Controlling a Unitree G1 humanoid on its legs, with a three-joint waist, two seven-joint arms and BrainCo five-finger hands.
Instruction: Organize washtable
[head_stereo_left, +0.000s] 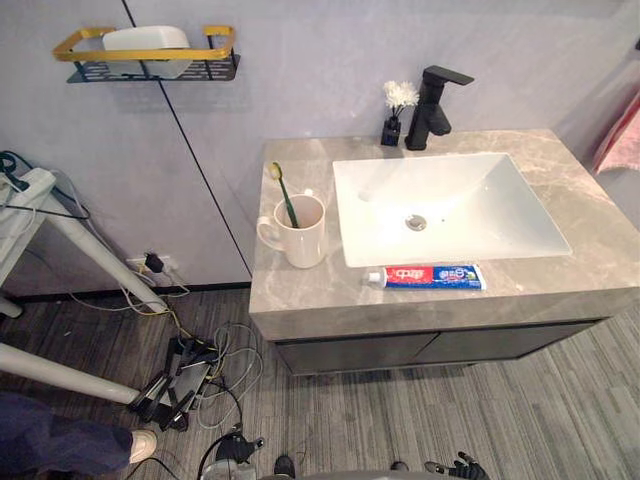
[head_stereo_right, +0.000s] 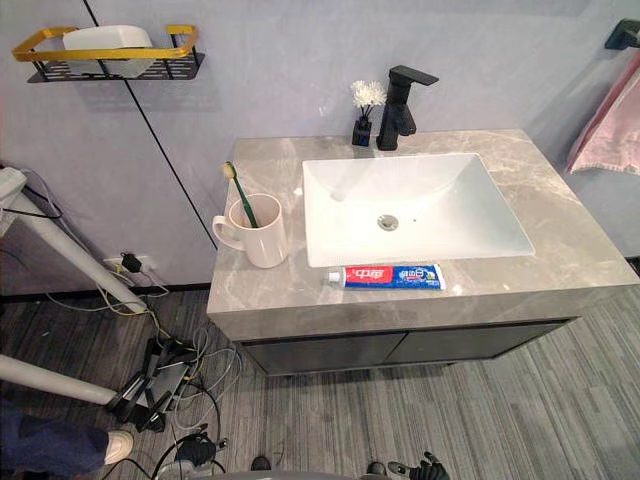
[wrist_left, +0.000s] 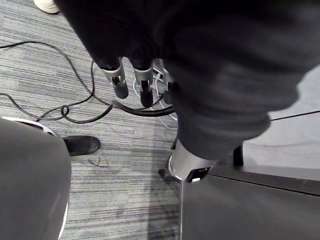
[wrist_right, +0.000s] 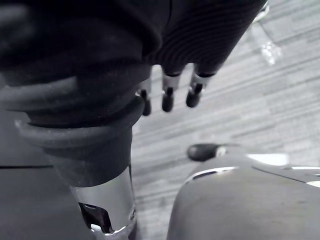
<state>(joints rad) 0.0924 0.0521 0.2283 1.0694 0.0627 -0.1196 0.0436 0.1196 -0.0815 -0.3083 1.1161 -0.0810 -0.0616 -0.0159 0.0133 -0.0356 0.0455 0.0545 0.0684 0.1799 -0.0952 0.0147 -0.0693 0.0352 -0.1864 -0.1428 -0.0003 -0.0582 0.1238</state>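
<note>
A grey stone washtable (head_stereo_left: 300, 305) carries a white sink (head_stereo_left: 450, 210) with a black faucet (head_stereo_left: 432, 105) behind it. A cream mug (head_stereo_left: 300, 235) with a green toothbrush (head_stereo_left: 283, 195) in it stands left of the sink. A red and blue toothpaste tube (head_stereo_left: 428, 277) lies along the sink's front edge. Beside the faucet is a small black vase of white flowers (head_stereo_left: 396, 108). My left hand (wrist_left: 120, 82) hangs over the floor, fingers relaxed and holding nothing. My right hand (wrist_right: 167, 97) hangs the same way, open and empty.
A black wall shelf with a gold rail (head_stereo_left: 150, 55) holds a white dish at upper left. A pink towel (head_stereo_left: 622, 140) hangs at the right. Cables and a power strip (head_stereo_left: 190, 380) lie on the floor left of the cabinet, near white stand legs (head_stereo_left: 90, 250) and a person's shoe (head_stereo_left: 140, 445).
</note>
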